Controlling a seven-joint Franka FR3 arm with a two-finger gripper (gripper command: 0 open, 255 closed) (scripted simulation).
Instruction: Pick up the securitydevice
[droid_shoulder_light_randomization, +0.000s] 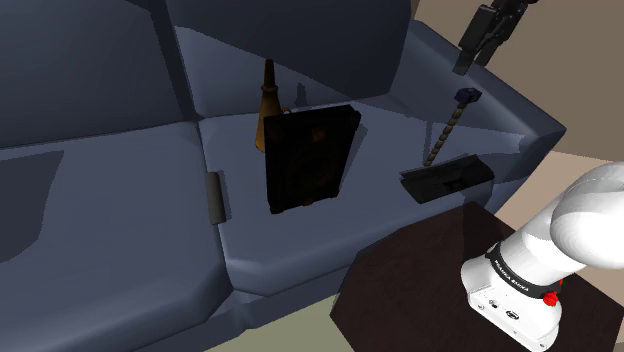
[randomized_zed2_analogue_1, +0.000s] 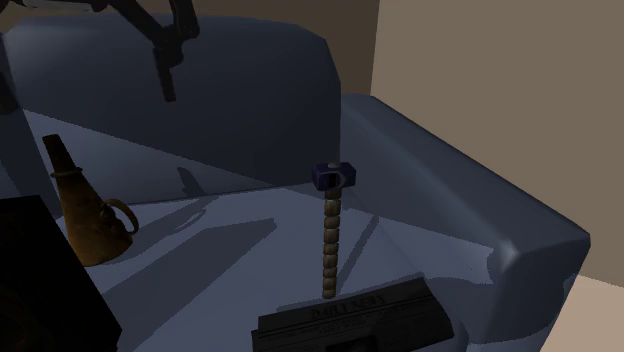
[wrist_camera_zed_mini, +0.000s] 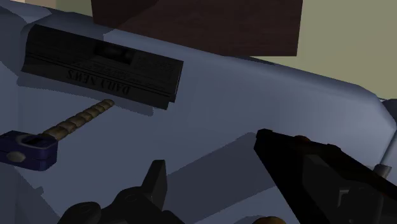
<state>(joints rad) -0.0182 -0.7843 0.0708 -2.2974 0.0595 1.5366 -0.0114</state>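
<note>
The security device (droid_shoulder_light_randomization: 310, 155) is a blue-headed tool with a beaded handle, on the blue-grey sofa seat (droid_shoulder_light_randomization: 380, 215) at the right of the shoulder view. In the wrist view its blue head lies at the left, away from the fingers. My gripper (droid_shoulder_light_randomization: 476, 57) hangs open and empty high above the sofa's back corner, up and to the right of the device in the shoulder view. In the second exterior view the gripper (randomized_zed2_analogue_1: 172, 55) hovers over the seat. Two black fingertips show in the wrist view.
A brown spouted can (droid_shoulder_light_randomization: 268, 110) stands just behind a large black box. The device and a black printed slab (droid_shoulder_light_randomization: 448, 180) lie towards the sofa arm. A small dark bar (droid_shoulder_light_randomization: 215, 197) sits in the cushion seam. The dark stand (droid_shoulder_light_randomization: 420, 275) is in front.
</note>
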